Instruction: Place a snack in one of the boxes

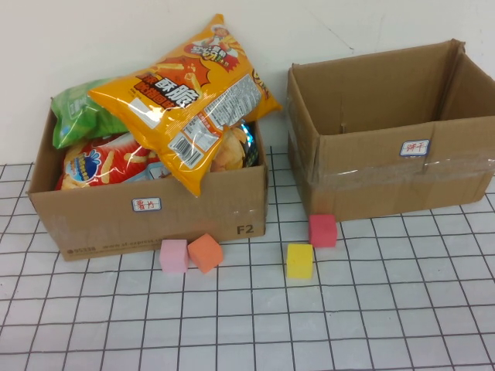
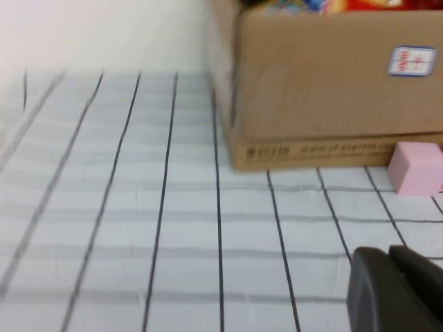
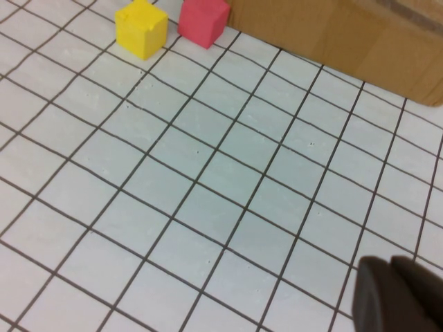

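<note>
Orange snack bag (image 1: pixel 189 97) piled atop left box (image 1: pixel 155 212), well ahead of both grippers. Gridded table (image 1: pixel 309 325), white wall behind. Left gripper (image 2: pixel 394 290) and right gripper (image 3: pixel 398 294) high over the grid, holding nothing, fingers together.
</note>
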Tool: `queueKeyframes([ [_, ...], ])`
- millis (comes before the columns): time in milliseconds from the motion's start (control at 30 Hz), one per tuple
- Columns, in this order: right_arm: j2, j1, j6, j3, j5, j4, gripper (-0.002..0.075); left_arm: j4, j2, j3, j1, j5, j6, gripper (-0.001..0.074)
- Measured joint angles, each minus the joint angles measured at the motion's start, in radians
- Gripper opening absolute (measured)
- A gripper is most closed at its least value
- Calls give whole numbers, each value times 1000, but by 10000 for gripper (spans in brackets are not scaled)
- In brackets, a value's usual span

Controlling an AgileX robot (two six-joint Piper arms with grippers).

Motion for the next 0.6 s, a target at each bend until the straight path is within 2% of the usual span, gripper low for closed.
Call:
queueKeyframes([
  [100, 0, 0, 0, 0, 0, 0, 0, 7, 0, 0, 10, 45, -55, -1],
  [367, 0, 0, 0, 0, 0, 0, 0, 7, 0, -2, 10, 58, -10, -1],
  [600, 0, 0, 0, 0, 1, 0, 0, -83, 0, -3, 12, 61, 143, -1],
])
